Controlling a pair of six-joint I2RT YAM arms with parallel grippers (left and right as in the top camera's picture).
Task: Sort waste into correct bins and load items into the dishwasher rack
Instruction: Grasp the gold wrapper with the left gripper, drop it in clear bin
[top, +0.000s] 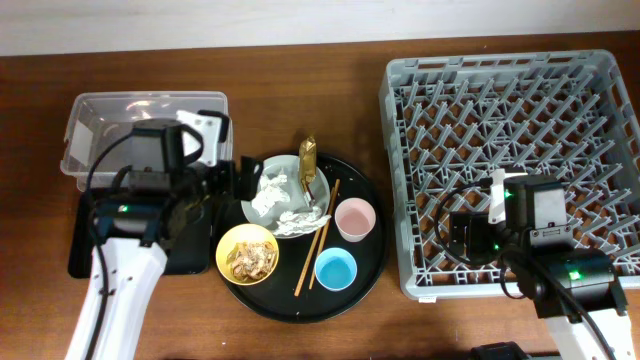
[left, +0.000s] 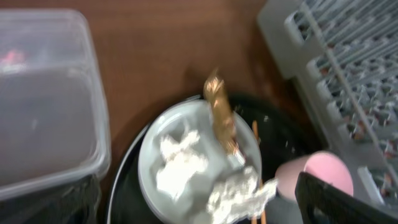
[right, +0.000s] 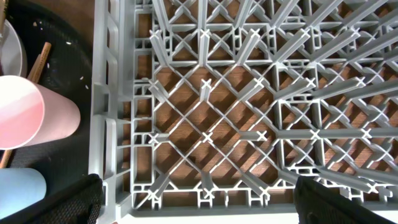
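Left gripper (top: 226, 182), fingers apart, hovers beside the grey-green plate (left: 148, 152), which holds crumpled napkins (left: 180, 163) and a gold foil wrapper (left: 221, 115) on the round black tray (top: 372, 262). Right gripper (right: 199, 200), fingers apart, hangs over the dishwasher rack (top: 398, 150).

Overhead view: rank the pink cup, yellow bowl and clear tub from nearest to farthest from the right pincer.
1. pink cup: just left of the right pincer, on the right side of the round tray.
2. yellow bowl: across that tray, at its left edge.
3. clear tub: far left, toward the back.
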